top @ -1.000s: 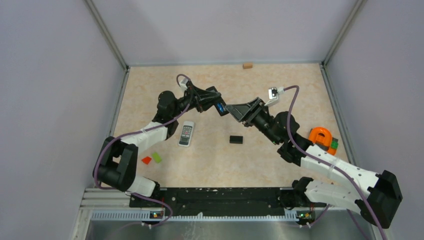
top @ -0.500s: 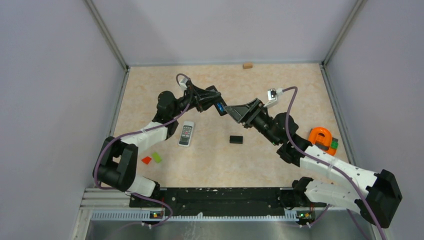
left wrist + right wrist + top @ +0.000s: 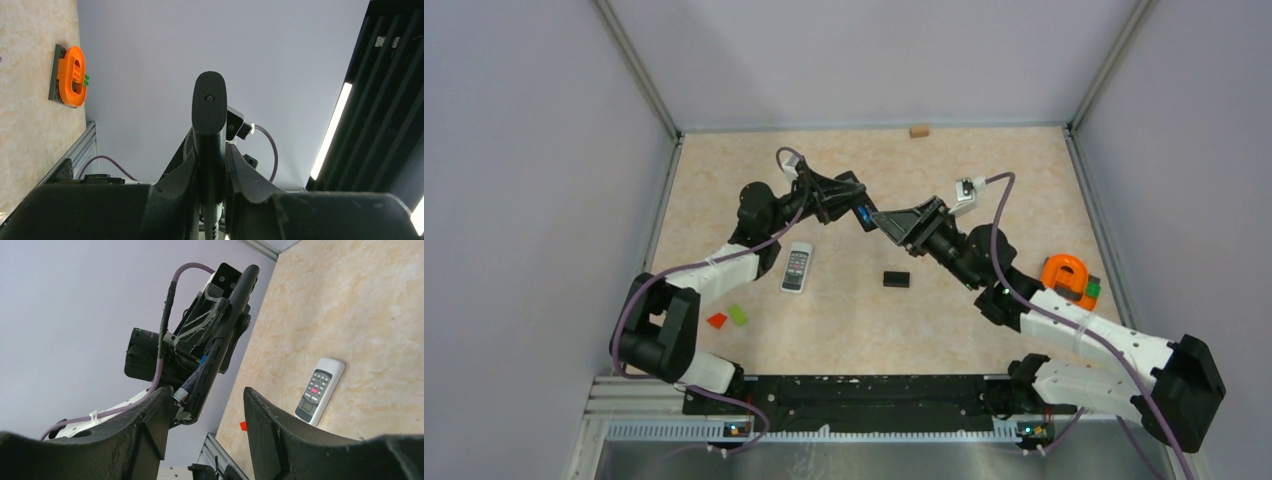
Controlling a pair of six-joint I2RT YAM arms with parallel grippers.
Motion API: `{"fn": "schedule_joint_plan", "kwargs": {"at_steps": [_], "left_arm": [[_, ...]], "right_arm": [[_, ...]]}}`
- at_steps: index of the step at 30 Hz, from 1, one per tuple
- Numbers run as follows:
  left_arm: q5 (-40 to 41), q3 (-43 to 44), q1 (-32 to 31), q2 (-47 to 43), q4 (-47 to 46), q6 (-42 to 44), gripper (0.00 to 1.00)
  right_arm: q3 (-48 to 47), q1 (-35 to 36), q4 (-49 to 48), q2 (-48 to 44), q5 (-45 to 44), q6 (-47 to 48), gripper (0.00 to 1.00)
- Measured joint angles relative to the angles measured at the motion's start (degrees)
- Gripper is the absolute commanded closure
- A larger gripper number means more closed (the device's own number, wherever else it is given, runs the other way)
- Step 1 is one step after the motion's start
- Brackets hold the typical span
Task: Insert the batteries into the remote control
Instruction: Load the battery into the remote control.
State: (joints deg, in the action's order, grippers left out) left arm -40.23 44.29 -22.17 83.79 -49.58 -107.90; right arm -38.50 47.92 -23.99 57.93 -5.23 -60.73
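Beige table (image 3: 844, 330), white remote (image 3: 796, 267), lilac walls (image 3: 864, 60)

The right gripper (image 3: 206, 395) has rough, matt black plastic fingers (image 3: 280, 440). The battery (image 3: 192, 381) has a shiny metal cap. The remote (image 3: 320, 390) is smooth white plastic, and the tabletop (image 3: 360, 315) is matt and marbled.

I get bright, even light with soft shadows on the table (image 3: 984, 170); a light strip (image 3: 332, 130) glares at three o'clock, left wrist.
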Motion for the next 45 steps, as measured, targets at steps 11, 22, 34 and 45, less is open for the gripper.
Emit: {"fn": "schedule_joint_plan", "kwargs": {"at_steps": [11, 22, 34, 45], "left_arm": [[-0.02, -0.02, 0.00, 0.00, -0.15, 0.11, 1.00], [-0.48, -0.02, 0.00, -0.02, 0.11, 2.82, 1.00], [-2.25, 0.07, -0.04, -0.15, 3.61, 10.64, 1.00], [-2.95, 0.57, -0.02, -0.81, 4.74, 12.85, 1.00]], "right_arm": [[-0.22, -0.37, -0.28, 1.84, 0.98, -2.95, 0.46], [-0.92, -1.31, -0.83, 3.67, 3.67, -5.25, 0.25], [0.74, -4.09, -6.43, 3.23, 9.16, -3.32, 0.39], [0.76, -4.70, -5.88, 4.63, 11.87, -2.86, 0.61]]}}
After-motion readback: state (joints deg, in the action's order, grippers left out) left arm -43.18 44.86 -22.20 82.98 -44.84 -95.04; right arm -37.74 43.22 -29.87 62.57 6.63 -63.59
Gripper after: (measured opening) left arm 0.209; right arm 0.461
